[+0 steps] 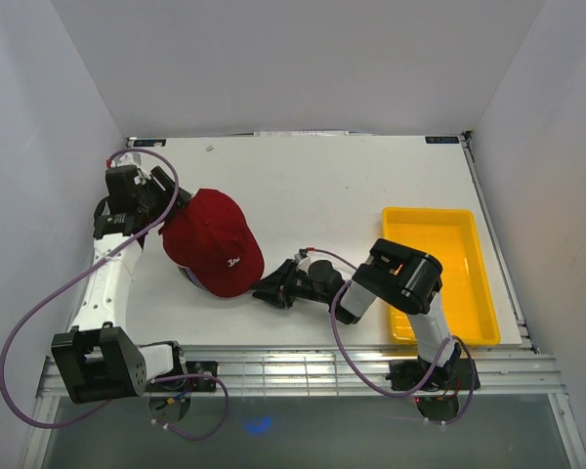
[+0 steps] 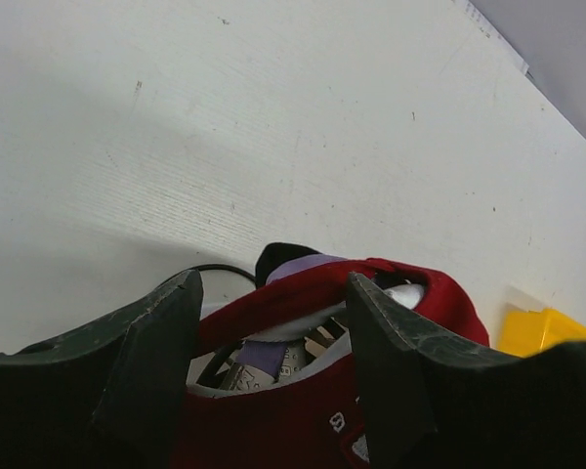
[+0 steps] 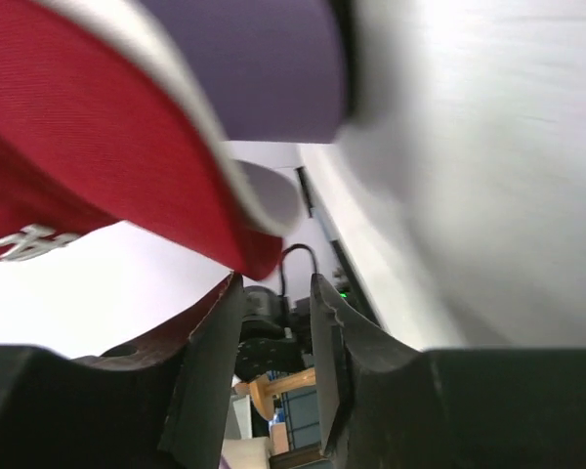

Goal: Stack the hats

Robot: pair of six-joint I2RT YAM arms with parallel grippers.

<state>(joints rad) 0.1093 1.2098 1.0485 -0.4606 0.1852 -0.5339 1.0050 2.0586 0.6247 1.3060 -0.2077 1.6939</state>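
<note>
The red cap (image 1: 213, 244) sat on the other caps (image 2: 303, 266) at the left, our left gripper (image 2: 273, 293) open round its back and our right gripper (image 3: 275, 293) slightly open by its brim, so we thought letting go and backing off came next.

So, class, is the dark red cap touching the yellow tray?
Apart. The top view shows white table between the dark red cap and the yellow tray.
</note>
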